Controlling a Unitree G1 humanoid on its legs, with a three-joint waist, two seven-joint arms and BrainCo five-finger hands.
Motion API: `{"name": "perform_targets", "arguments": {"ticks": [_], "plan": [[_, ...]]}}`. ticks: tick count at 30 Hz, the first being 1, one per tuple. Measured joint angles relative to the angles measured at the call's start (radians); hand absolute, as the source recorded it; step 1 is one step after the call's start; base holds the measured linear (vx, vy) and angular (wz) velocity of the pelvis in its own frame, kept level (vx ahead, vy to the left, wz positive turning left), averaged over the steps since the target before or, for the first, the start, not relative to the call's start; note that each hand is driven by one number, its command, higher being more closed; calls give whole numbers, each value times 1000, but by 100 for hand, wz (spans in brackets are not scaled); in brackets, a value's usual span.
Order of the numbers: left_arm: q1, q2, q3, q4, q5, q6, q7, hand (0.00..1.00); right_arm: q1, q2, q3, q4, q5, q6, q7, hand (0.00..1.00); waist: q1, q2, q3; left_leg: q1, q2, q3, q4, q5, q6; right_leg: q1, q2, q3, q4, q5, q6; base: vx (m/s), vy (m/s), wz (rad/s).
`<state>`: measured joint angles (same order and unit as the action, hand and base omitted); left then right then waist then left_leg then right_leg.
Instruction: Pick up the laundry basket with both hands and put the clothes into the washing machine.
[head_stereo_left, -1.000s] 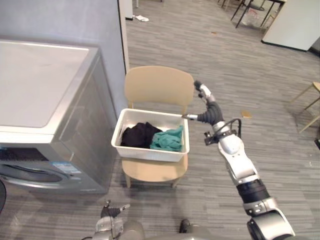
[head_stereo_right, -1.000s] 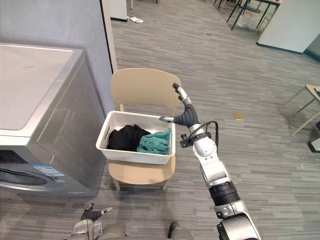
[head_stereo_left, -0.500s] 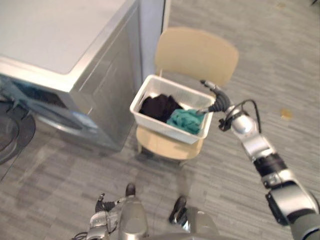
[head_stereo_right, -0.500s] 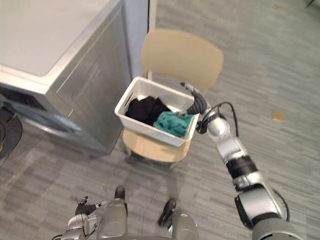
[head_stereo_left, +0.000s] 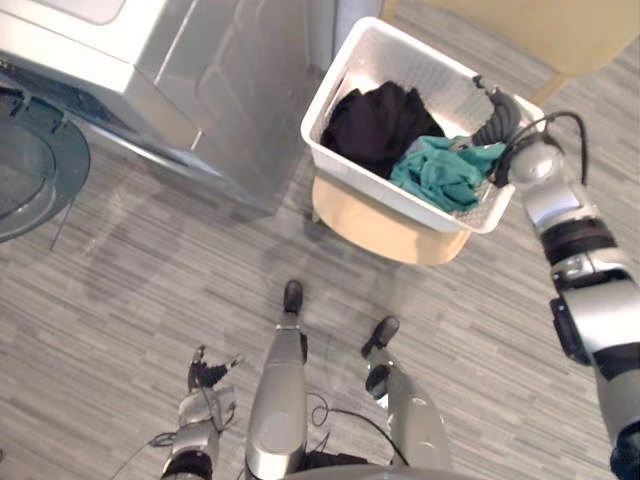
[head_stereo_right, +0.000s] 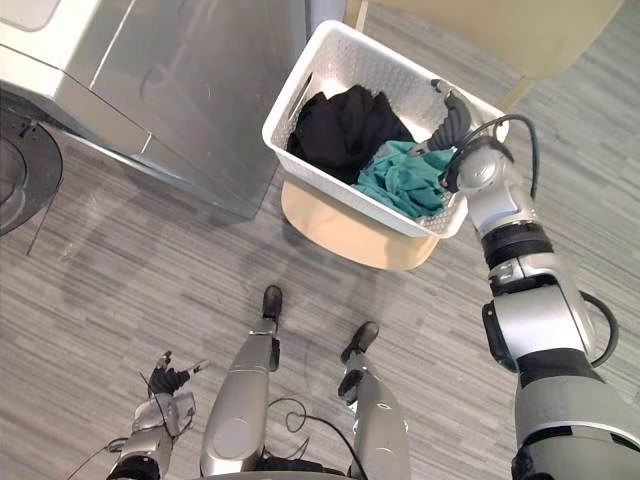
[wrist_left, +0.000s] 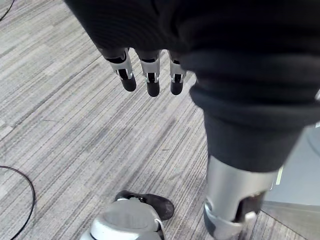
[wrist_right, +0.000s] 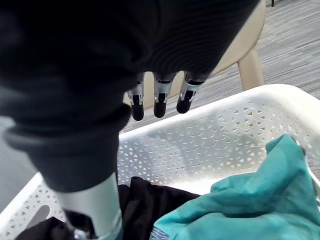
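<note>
A white perforated laundry basket (head_stereo_left: 398, 204) sits on a tan chair (head_stereo_left: 380, 228). In it lie black clothes (head_stereo_left: 374, 124) and a teal cloth (head_stereo_left: 441, 172). My right hand (head_stereo_left: 496, 114) hovers just over the basket's right end, above the teal cloth (wrist_right: 250, 200). Its fingers (wrist_right: 159, 102) are straight and hold nothing, with the basket's wall (wrist_right: 215, 145) past them. My left hand (head_stereo_left: 206, 374) hangs low over the floor, far from the basket. Its fingers (wrist_left: 149, 80) are straight and empty.
A silver washing machine (head_stereo_left: 200, 80) stands left of the chair. Its round door (head_stereo_left: 30, 165) is swung open at the far left. Grey plank floor lies between me and the chair. The chair's back (wrist_right: 245, 40) rises behind the basket.
The camera has tilted down and come closer, so the whole scene shifted. My right hand has moved from beside the basket's right rim to over its inside. The left hand stays low.
</note>
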<state>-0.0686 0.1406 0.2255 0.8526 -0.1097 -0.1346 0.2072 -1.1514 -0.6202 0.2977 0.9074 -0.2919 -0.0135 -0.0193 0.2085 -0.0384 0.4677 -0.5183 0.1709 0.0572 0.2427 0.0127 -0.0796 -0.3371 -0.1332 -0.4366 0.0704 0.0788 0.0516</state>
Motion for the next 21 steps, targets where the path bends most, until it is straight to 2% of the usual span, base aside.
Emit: {"name": "perform_targets", "arguments": {"ticks": [4,10,14,16,21], "plan": [[-15,-2,-9,-7,-2,-1,15,0,-23,-8,66,13,-66,3,0,0,0,-1,16,-15,3,-2,0,3,-2,-1,12,-2,-31,17,-3,-10,7,-2],[-39,-9,-21,-3,-6,-2,17,0,-31,-16,82,10,-109,21,-2,0,5,-4,19,-41,7,-29,-1,9,-7,-6,25,-25,-40,19,-4,5,11,10],[-43,-10,-12,3,-6,-1,18,0,-60,-16,97,-57,-148,32,-5,0,2,-17,26,-42,13,-26,-2,11,-9,-7,30,-24,-52,29,-11,-2,18,-4],[-54,-16,13,4,-6,1,19,0,-65,-15,61,-158,-174,46,-28,0,0,-30,34,-43,19,-26,-3,13,-13,-7,38,-21,-65,39,-13,-13,11,-8],[-76,-20,22,8,-5,10,26,0,-64,-14,-42,-287,-249,87,-101,0,-6,-47,43,-40,23,-28,-20,31,-17,-6,45,-23,-66,41,-16,-9,8,2]]}}
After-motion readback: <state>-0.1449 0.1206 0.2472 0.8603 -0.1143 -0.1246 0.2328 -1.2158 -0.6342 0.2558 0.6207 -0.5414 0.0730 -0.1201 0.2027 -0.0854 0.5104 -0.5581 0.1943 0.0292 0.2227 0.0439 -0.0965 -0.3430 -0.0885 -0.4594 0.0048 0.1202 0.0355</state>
